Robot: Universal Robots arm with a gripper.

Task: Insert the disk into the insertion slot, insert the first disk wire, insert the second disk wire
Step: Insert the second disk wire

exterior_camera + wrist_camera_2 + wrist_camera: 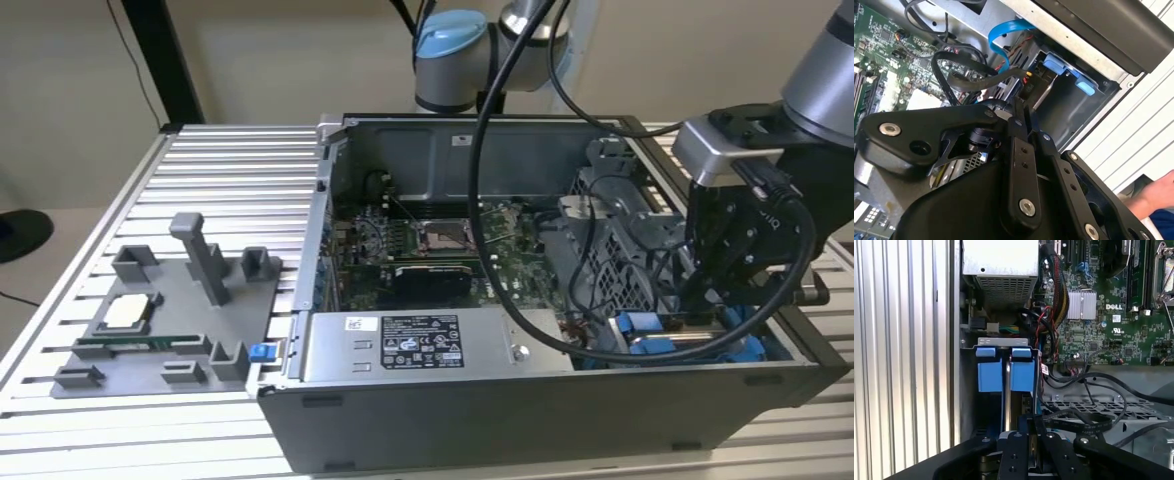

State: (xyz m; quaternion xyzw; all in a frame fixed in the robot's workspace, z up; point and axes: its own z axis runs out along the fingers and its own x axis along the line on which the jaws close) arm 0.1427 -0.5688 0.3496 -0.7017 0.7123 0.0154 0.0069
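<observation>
tool point(1030, 450) closed on the end of a disk point(1015, 405) wire | stood over the insertion slot point(1004, 347) at the case's near corner | advice: keep the wire's end square, push gently

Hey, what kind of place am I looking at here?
Probably a robotics lab bench for computer assembly: an open grey metal computer case sits on a ribbed aluminium table, beside a grey plastic parts fixture.

Table point(214, 160): ribbed bare metal, dull sheen. Gripper point(1029, 450): matt black. Drive bay point(1004, 342): grey sheet metal, smooth blue plastic tabs.
</observation>
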